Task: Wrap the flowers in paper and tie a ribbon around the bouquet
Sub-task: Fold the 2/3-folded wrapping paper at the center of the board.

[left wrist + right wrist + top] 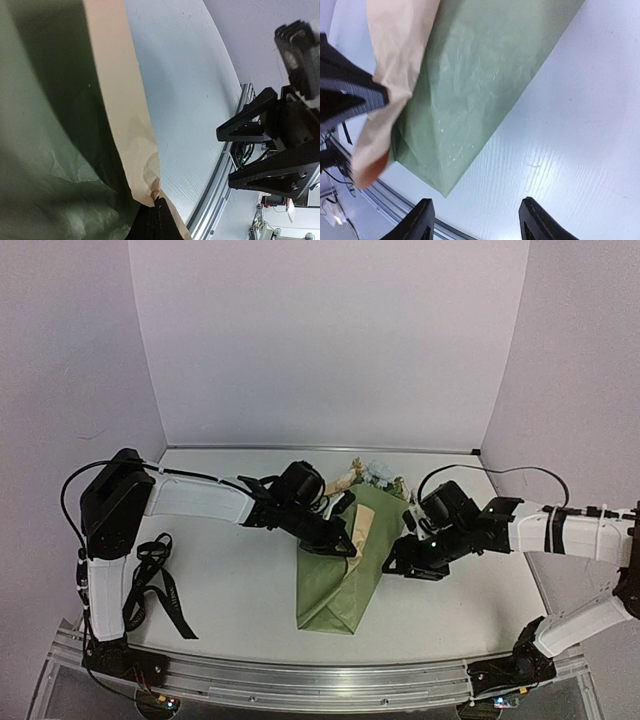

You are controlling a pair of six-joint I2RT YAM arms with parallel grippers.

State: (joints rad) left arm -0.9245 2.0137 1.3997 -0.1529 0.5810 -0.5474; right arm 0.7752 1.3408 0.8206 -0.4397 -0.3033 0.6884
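Note:
The paper [338, 580] lies folded lengthwise over the flowers [378, 473], olive side out, and the pale blossoms stick out at its far end. My left gripper [347, 543] is shut on the paper's tan edge [120, 90]; in the left wrist view the shut gripper [159, 201] pinches that edge at its tip. My right gripper [393, 562] is open just right of the paper and touches nothing. In the right wrist view the open gripper [477, 225] hovers over bare table near the paper's [475, 85] corner. The ribbon [160, 590] lies loose at the left.
The white table [240, 580] ends at a metal rail [320, 680] along the near edge. Lilac walls stand behind and at both sides. The left arm's base [140, 659] stands beside the ribbon. Black cables trail from both arms.

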